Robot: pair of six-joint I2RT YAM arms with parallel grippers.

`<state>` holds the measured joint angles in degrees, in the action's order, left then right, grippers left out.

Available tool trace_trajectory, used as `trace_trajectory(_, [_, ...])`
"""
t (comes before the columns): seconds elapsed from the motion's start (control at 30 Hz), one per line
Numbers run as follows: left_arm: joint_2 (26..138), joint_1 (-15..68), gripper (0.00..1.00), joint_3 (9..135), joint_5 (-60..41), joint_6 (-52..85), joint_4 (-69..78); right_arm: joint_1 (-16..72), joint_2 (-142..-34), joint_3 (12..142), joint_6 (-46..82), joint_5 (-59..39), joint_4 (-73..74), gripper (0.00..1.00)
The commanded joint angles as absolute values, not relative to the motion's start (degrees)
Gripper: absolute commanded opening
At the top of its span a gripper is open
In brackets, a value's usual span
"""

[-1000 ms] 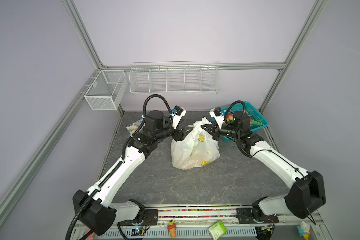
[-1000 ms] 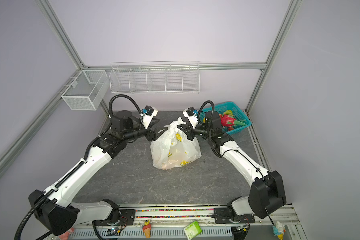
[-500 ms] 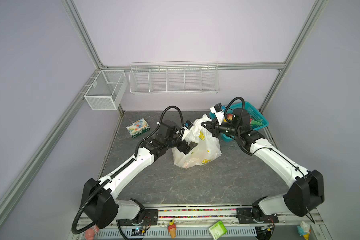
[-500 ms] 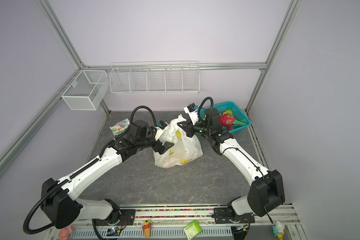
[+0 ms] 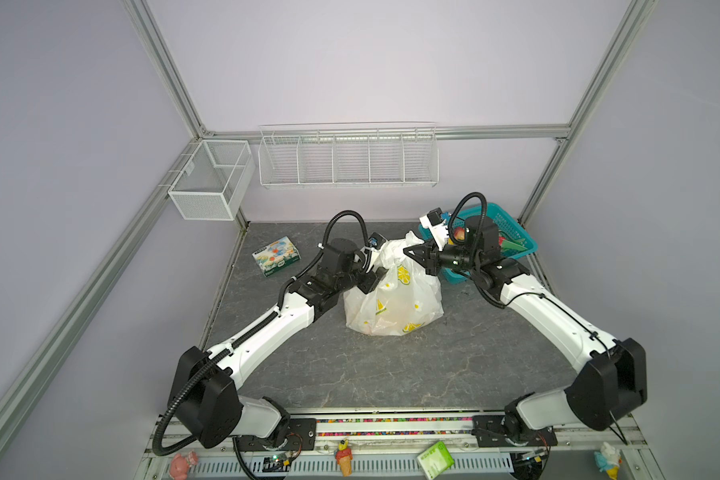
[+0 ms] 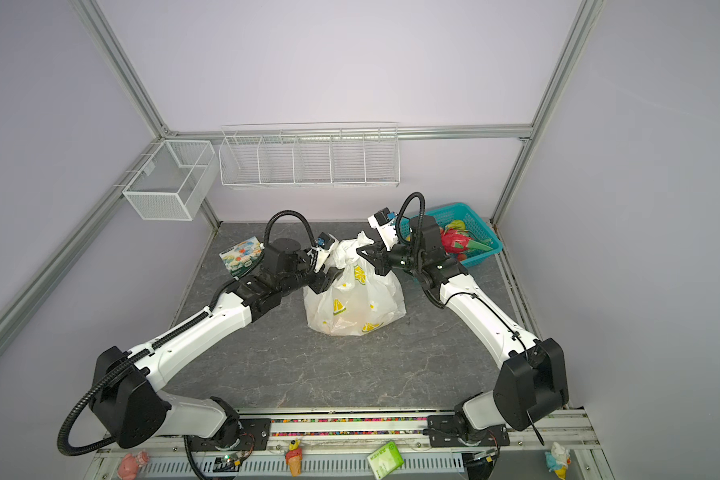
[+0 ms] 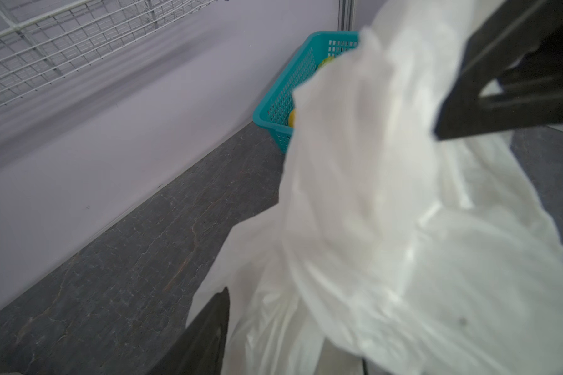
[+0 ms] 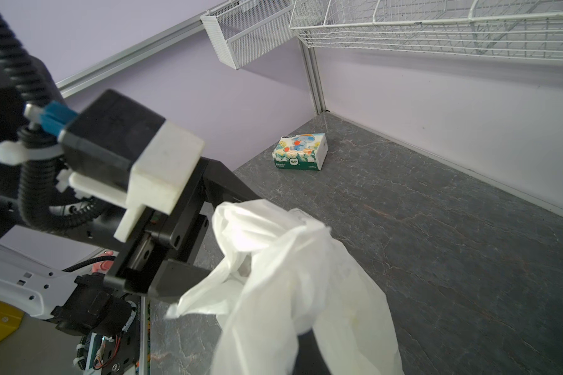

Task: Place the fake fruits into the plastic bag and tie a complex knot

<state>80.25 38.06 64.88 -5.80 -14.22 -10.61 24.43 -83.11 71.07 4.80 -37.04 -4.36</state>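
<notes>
The left arm is now reaching in from the near left, leaving the printed box (image 5: 276,255) in view. The left hand (image 5: 373,277) is sitting against the plastic bag (image 5: 395,307), jaws standing apart astride its bunched neck. The right hand (image 5: 413,252) is pinching that neck, fully closed, from the opposite side. The bag is standing mid-bench toward the far edge, with yellow lemon slices printed on it. Fake fruits (image 6: 454,243) are lying in the teal basket (image 5: 516,230) in the far right corner. The near half of the bench (image 5: 391,374) is lying open.
</notes>
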Motion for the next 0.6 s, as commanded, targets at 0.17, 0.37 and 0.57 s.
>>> trace_trajectory(0.17, [79.0,37.5,0.41,65.4,-3.1,-16.9,-13.6,23.2,-83.2,73.0,0.6,-43.4,-5.8,0.07])
trace_trajectory(0.37, [78.0,36.0,0.12,65.7,-5.2,-15.5,-12.8,22.5,-84.1,73.7,-4.7,-45.4,-8.9,0.07])
trace_trajectory(0.57, [76.9,34.1,0.0,66.7,-11.5,-12.9,-14.3,22.6,-84.3,73.5,-12.6,-44.0,-11.7,0.07])
